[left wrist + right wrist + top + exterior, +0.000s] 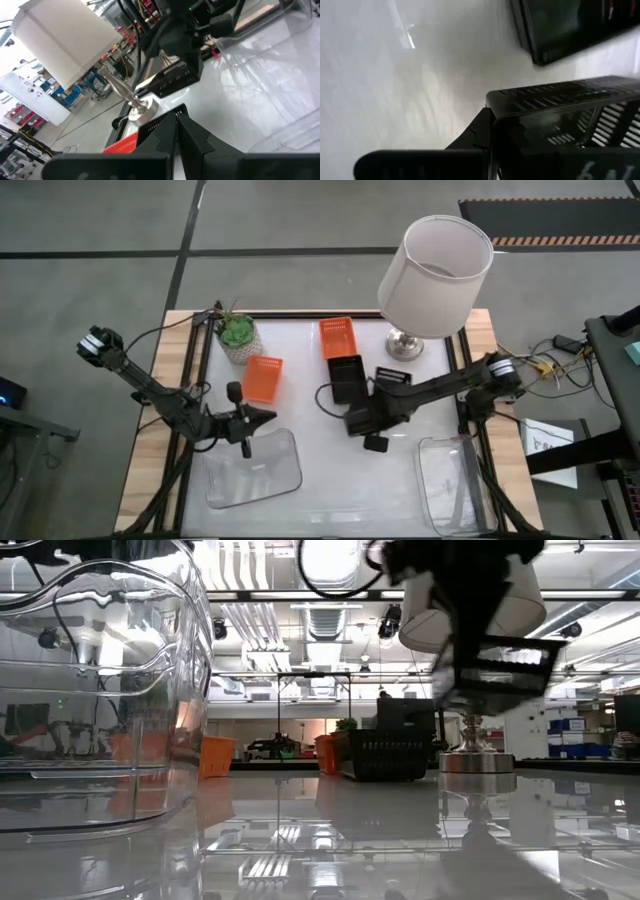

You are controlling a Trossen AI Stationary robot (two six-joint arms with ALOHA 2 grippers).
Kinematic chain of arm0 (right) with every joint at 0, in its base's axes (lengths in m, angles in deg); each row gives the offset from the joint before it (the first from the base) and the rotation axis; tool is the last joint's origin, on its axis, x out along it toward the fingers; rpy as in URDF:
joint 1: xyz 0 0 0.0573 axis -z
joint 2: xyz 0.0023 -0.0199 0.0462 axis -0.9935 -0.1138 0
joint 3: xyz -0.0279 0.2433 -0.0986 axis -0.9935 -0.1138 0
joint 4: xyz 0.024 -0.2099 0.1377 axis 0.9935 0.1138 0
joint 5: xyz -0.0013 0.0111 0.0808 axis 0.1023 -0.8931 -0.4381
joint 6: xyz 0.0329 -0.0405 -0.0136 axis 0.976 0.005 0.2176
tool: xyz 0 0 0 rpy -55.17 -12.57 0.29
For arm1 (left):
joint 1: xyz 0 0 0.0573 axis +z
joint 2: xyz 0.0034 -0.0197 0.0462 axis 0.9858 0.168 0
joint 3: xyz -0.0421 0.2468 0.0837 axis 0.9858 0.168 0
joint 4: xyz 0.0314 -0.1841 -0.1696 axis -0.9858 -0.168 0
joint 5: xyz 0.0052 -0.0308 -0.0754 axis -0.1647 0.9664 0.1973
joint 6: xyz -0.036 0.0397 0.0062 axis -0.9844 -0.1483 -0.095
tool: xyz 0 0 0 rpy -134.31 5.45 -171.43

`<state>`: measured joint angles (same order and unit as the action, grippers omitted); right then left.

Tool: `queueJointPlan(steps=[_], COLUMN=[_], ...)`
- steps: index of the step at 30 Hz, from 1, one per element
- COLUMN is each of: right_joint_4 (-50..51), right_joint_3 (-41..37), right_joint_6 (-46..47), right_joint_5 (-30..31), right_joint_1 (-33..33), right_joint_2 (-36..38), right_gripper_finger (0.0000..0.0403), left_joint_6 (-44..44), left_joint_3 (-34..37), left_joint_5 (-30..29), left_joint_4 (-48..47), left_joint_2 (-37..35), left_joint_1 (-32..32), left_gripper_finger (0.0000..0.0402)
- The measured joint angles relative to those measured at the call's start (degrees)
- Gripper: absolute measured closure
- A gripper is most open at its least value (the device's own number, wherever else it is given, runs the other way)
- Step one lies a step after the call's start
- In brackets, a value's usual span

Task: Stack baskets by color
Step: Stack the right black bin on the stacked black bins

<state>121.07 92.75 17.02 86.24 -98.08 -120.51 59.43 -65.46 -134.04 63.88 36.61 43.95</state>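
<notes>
Clearly your right gripper (372, 424) had its jaws clamped on a black basket's (497, 665) rim, lifted above mid-counter just to the right of the other black basket (347, 377). That edge hold looked thin; tilt could have dropped it. Left gripper (262, 418) sat clenched, empty.

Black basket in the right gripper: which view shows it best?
Low view: the black basket hangs clear above the table, held by the right gripper. Right wrist view shows only its rim up close. Left wrist sees it from the side; from above the arm covers most of it.
</notes>
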Motion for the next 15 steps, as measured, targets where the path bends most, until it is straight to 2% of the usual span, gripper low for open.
queueJointPlan(steps=[7, 15], right_joint_4=[1.56, 2.77], right_joint_3=[14.10, 24.69], right_joint_6=[-17.59, -24.51], right_joint_5=[3.01, 4.34], right_joint_1=[1.73, 7.44], right_joint_2=[-8.93, -16.62], right_gripper_finger=[0.0394, 0.0394], left_joint_6=[2.17, 0.34], left_joint_3=[-1.03, -0.68], left_joint_5=[-0.11, -0.13], left_joint_4=[0.57, 0.45], left_joint_2=[-3.81, -6.50], left_joint_1=[-0.20, -0.36], left_gripper_finger=[0.0402, 0.0402])
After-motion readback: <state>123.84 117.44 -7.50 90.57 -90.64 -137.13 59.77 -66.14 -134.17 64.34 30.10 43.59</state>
